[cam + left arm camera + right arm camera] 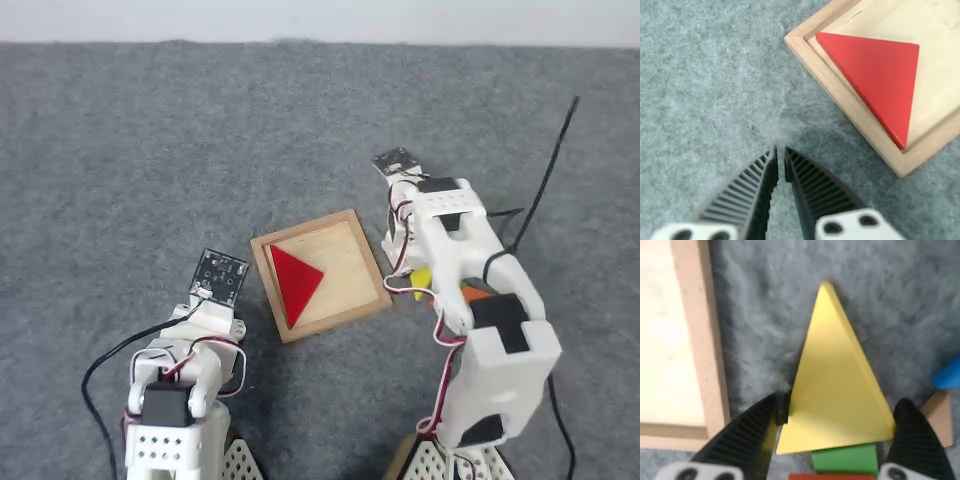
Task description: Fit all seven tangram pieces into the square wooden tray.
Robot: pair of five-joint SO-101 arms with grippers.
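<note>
The square wooden tray [366,300] lies mid-table, and a large red triangle [293,282] rests flat in its left half. My left gripper [780,151] hovers low over the carpet just off the tray's corner [801,44]; it is shut and holds nothing. The red triangle [875,75] lies beyond it. My right gripper [837,404] is closed on a yellow triangle [835,385] that it holds tilted just above the carpet beside the tray rim [710,340]. One black finger [757,425] stands at each side of the triangle's wide end. The yellow triangle [422,278] peeks from under the right arm.
A green piece [845,459], a blue piece [947,375] and a tan piece [940,415] crowd close around the yellow triangle. An orange piece [478,293] shows beside the right arm [480,300]. The left arm [190,370] stands at the front left. Grey carpet stretches away behind the tray.
</note>
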